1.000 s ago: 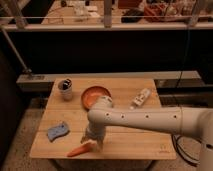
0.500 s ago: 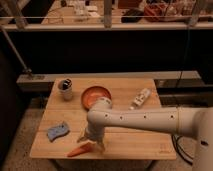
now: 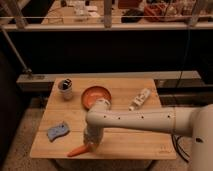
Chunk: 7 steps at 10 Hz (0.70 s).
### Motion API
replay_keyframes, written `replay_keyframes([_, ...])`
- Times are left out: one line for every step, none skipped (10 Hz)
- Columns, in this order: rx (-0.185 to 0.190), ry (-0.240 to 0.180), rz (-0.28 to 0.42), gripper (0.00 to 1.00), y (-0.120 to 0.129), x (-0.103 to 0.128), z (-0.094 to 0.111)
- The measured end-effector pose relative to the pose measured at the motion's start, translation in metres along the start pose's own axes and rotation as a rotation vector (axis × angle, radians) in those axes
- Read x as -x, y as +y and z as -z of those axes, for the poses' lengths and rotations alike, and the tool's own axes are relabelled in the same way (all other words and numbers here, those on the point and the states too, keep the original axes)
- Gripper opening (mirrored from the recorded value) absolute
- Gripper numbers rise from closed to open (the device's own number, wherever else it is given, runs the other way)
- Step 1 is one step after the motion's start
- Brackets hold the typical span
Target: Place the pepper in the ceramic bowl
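The pepper (image 3: 77, 151) lies near the front edge of the wooden table (image 3: 130, 142), slim and orange-red, its pointed end toward the left. My gripper (image 3: 90, 145) is down over its thick right end, at the tip of the white arm (image 3: 145, 120) that reaches in from the right. Whether the gripper touches the pepper is hidden by the wrist. The ceramic bowl (image 3: 96, 95) is round and orange. It sits at the back middle of the table, behind the arm and well apart from the pepper.
A blue wavy sponge (image 3: 58, 130) lies front left. A small pale cup (image 3: 65, 89) with dark contents stands at the back left, left of the bowl. A white bottle (image 3: 140, 99) lies at the back right. A railing and cluttered tables stand beyond.
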Motion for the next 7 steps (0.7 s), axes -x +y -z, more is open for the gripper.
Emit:
replay_keyframes([0.001,0.002,0.001,0.35,0.002,0.001,-0.001])
replay_keyframes([0.001,0.005,0.001,0.27,0.003,0.002,0.001])
replay_keyframes([-0.002,0.01,-0.004,0.19,0.002,0.002,0.01])
replay_keyframes([-0.002,0.012,-0.003,0.18,0.001,0.001,0.017])
replay_keyframes([0.0,0.013,-0.002,0.18,0.001,0.001,0.019])
replay_keyframes([0.0,0.014,0.001,0.18,0.002,0.0,0.019])
replay_keyframes([-0.001,0.015,0.006,0.2,0.002,-0.002,0.017])
